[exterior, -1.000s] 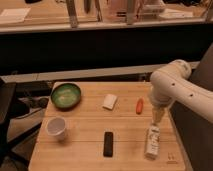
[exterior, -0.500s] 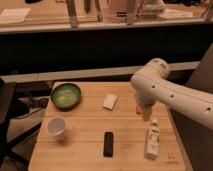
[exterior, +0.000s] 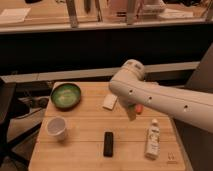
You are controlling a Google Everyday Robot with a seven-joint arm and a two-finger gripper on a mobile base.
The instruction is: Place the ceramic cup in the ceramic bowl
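Small white round ceramic cup [exterior: 56, 128] stands upright at front-left of the light wooden surface [exterior: 85, 122], near but apart from the shallow green-glazed ceramic bowl [exterior: 66, 95] behind it. White robot arm [exterior: 165, 100] comes in from the right. Tool [exterior: 131, 112] hangs over mid-surface, prob. betw. flat white block [exterior: 110, 102] & small orange item [exterior: 139, 108], well apart from cup. Tool spread or pressed together: can't tell.

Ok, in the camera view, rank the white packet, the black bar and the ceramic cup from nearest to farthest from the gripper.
The gripper hangs over the middle of the table.
1. white packet, right beside it, toward the picture's left.
2. black bar, nearer the table's front edge.
3. ceramic cup, out at the front left of the picture.
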